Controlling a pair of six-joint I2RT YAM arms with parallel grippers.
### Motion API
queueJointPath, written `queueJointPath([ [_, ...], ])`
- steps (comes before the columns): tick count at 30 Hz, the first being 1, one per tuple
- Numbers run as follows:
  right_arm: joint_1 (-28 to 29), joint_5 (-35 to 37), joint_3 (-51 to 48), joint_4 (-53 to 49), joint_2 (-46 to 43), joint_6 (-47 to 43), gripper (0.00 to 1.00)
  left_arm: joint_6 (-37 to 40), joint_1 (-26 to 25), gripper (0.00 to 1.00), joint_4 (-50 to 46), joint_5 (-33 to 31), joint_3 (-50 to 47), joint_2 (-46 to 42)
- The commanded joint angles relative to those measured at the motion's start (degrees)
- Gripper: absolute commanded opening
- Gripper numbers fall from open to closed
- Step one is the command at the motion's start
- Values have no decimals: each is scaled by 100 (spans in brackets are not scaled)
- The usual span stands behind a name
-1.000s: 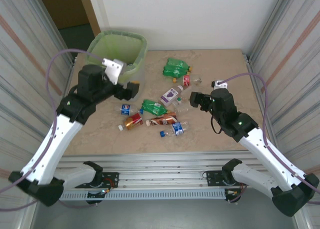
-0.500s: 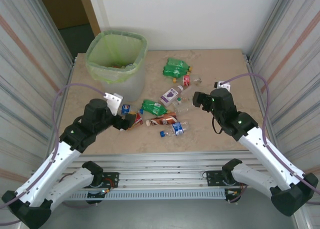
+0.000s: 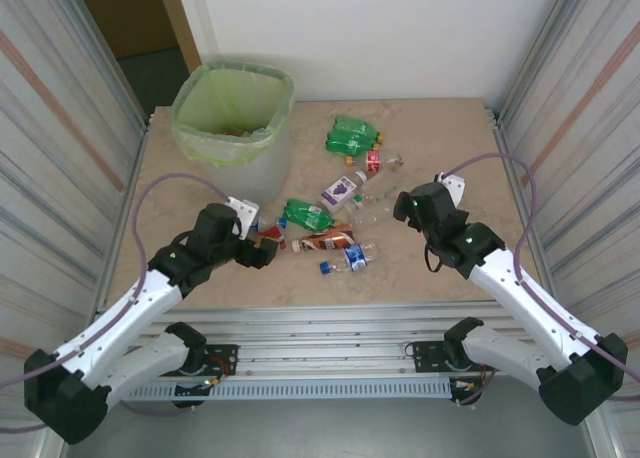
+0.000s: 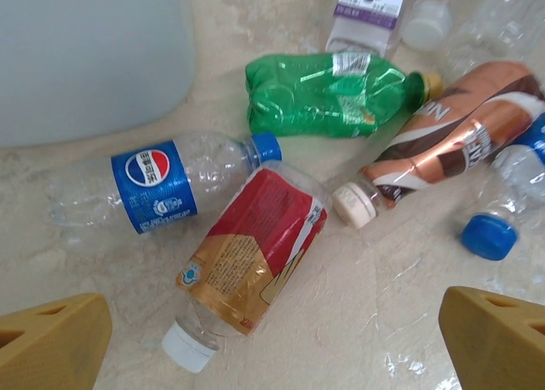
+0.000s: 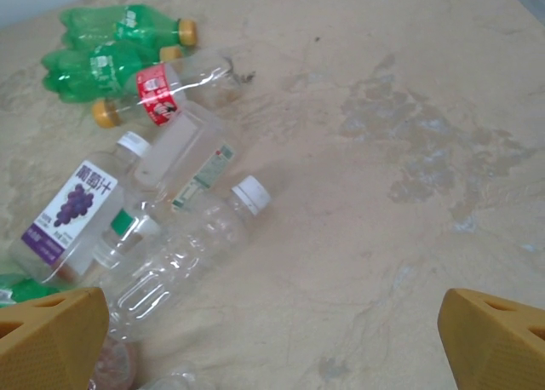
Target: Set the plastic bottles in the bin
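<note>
1. Find the bin (image 3: 265,178) at the far-left corner of the table (image 3: 460,138). It stands upright, with the green bag (image 3: 205,143) folded over its rim.
2. Check the left gripper (image 3: 255,250): its fingers stand wide apart and grip nothing. It hovers near the front of the bin, above the Pepsi bottle (image 4: 153,190) and the red-labelled bottle (image 4: 251,254). These two lie just beside each other on the table.
3. Note the centre cluster, all outside the bin: the crushed green bottle (image 4: 332,92), the brown-labelled bottle (image 4: 443,147) and the grape-juice bottle (image 5: 72,207).
4. Further back, find two green bottles (image 5: 102,65) lying side by side. A clear bottle with a red band (image 5: 170,92) lies next to them.
5. Check the right gripper (image 5: 272,339): its fingers are spread and empty, above bare table to the right of the cluster.
</note>
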Motion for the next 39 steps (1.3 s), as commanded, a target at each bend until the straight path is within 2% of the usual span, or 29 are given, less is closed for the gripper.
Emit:
queueJointPath([
  [1, -44, 362, -78, -195, 5, 286, 98, 9, -22, 99, 1, -93, 70, 362],
  [7, -44, 556, -108, -393, 0, 420, 98, 49, -31, 97, 290, 29, 76, 982],
  [13, -44, 531, -157, -471, -77, 422, 98, -33, -27, 96, 517, -274, 110, 1347],
  [22, -61, 586, -249, -586, -206, 569, 98, -95, -31, 95, 934, -360, 27, 1791],
  [29, -112, 577, -302, -601, -272, 599, 98, -184, -31, 89, 1209, -393, 41, 2108],
  [39, -180, 523, -341, -616, -308, 617, 98, -551, -31, 88, 1187, -397, 109, 2605],
])
